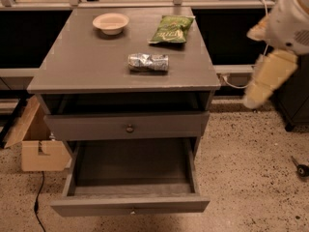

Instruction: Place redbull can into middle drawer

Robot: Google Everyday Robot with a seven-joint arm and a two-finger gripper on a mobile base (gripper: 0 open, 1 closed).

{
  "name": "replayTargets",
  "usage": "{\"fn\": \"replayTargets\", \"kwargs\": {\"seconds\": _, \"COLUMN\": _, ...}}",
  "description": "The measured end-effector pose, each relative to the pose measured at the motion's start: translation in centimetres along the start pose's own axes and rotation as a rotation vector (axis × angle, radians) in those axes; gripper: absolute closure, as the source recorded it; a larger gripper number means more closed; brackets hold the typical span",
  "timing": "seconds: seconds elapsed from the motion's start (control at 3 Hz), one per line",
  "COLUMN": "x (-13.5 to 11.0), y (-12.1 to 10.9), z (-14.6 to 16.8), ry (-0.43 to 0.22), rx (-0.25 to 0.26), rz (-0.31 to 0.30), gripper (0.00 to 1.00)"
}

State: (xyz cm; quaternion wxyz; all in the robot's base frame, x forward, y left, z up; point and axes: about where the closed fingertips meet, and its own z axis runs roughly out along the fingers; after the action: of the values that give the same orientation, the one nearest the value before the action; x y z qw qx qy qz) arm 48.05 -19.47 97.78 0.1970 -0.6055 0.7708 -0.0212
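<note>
The redbull can (148,62) lies on its side on the grey cabinet top (87,57), near the middle front. The middle drawer (131,178) is pulled open below, its deep tray empty, with a tiny knob on its front panel (133,210). My arm, white and cream, hangs in from the right edge, beside the cabinet's right front corner. My gripper (254,99) is at its lower end, to the right of the can and higher than the cabinet top, apart from the can.
A beige bowl (111,22) and a green chip bag (171,29) sit at the back of the top. A shut drawer front with a dark round knob (129,128) is above the open drawer. A cardboard box (38,144) stands on the floor at the left.
</note>
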Motion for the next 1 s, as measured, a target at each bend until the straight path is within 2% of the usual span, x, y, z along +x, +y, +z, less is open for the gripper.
{"fn": "replayTargets", "kwargs": {"seconds": 0.33, "x": -5.0, "y": -5.0, "z": 3.7, "ry": -0.123, "rx": -0.011, "rz": -0.003, "gripper": 0.00}}
{"fn": "replayTargets", "kwargs": {"seconds": 0.67, "x": -11.0, "y": -8.9, "z": 8.1, "ry": -0.238, "rx": -0.044, "rz": 0.005, "gripper": 0.00}}
{"fn": "replayTargets", "kwargs": {"seconds": 1.0, "x": -11.0, "y": -8.9, "z": 8.2, "ry": -0.237, "rx": -0.045, "rz": 0.004, "gripper": 0.00}}
